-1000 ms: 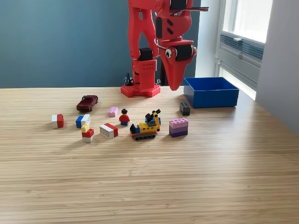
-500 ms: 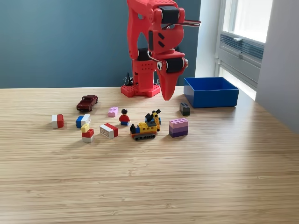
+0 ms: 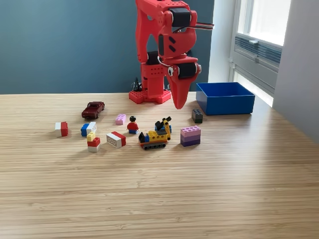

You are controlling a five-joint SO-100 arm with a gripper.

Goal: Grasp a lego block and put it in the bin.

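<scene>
- Several lego pieces lie loose on the table (image 3: pixel 209 189); none is in the gripper (image 3: pixel 178 103), so the step in hand is judged to be the approach to a first block.
- The black block (image 3: pixel 197 116) is the nearest candidate: it sits at about 4 o'clock of the gripper tip in the exterior view, just in front of the bin (image 3: pixel 225 98) and apart from it.
- The purple block (image 3: pixel 190 135) lies at 6 o'clock of the black block, near it but not touching.
- The digger (image 3: pixel 155 134) and figure (image 3: pixel 132 124) stand at 9 o'clock of the purple block; smaller bricks spread further toward 9 o'clock.
- The gripper hangs above the table, tip down, fingers pressed together to a point, nothing between them.
- Procedure: spread the fingers before descending; a pressed tip would likely knock the block aside.
- Centre over the block, then lower straight down so the fingers straddle it.
- Keep clear of the bin wall during descent.
- The bin is at 3 o'clock of the arm base (image 3: pixel 149 94); carry is short.
</scene>
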